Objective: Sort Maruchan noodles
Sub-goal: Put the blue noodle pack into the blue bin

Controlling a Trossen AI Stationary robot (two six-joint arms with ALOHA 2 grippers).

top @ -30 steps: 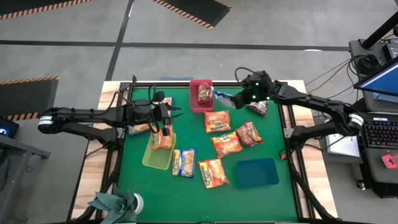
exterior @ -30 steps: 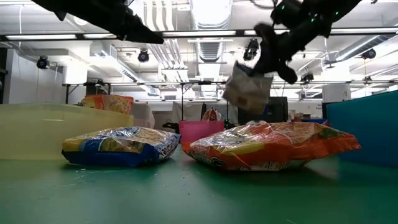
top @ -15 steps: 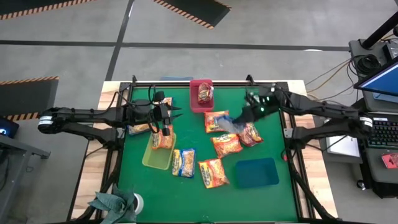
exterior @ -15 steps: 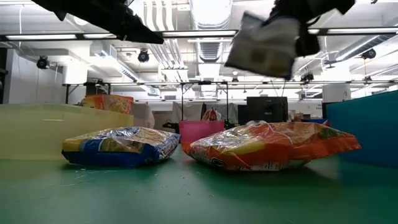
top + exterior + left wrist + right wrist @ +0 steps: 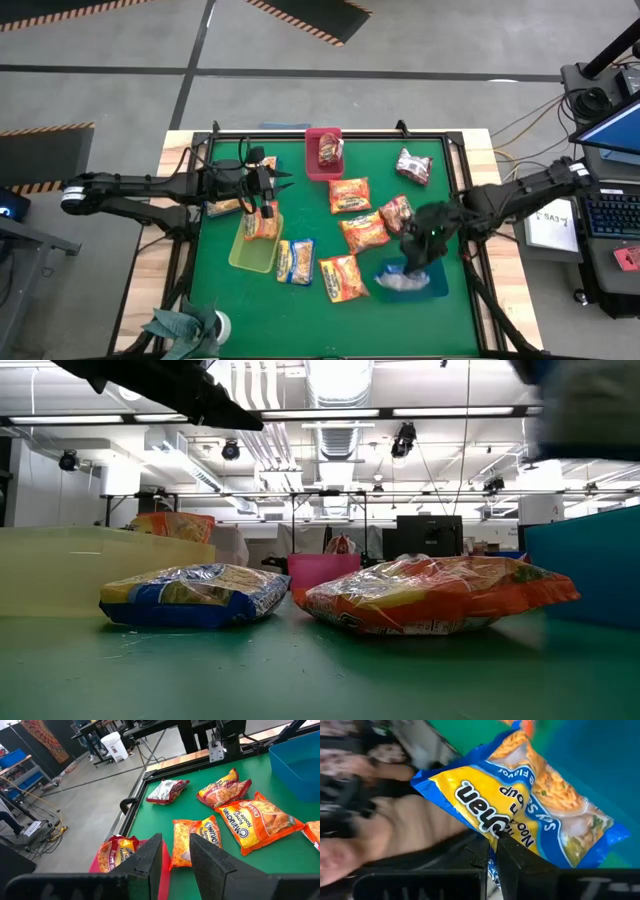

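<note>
My right gripper (image 5: 418, 256) hangs over the blue tray (image 5: 436, 270) at the table's near right, shut on a blue-and-yellow Maruchan packet (image 5: 399, 282) (image 5: 520, 805). My left gripper (image 5: 284, 181) (image 5: 175, 851) waits open and empty above the table's left side, beside the red tray (image 5: 311, 160). That tray holds one packet (image 5: 329, 150). Several orange packets (image 5: 364, 232) lie flat mid-table. A blue one (image 5: 297, 260) rests beside the yellow-green tray (image 5: 246, 257), which holds an orange packet (image 5: 262, 226). A dark red packet (image 5: 412, 165) lies at the far right. My right gripper pinches the blue-and-yellow packet between its two fingers at one long edge (image 5: 492, 834), coming from above and pointing down. The packet spreads out below the fingers inside the blue tray's outline; whether it touches the tray floor cannot be told.
Two more packets (image 5: 222, 207) lie under my left arm near the table's left edge. A small plant (image 5: 185, 325) and a tape roll (image 5: 222, 325) sit at the near left corner. Bare green mat shows along the near edge.
My right gripper has swung from beside the red tray at the far edge toward the near right, carrying the blue-and-yellow packet over the orange packets, and now stands above the blue tray. The left arm has kept still.
</note>
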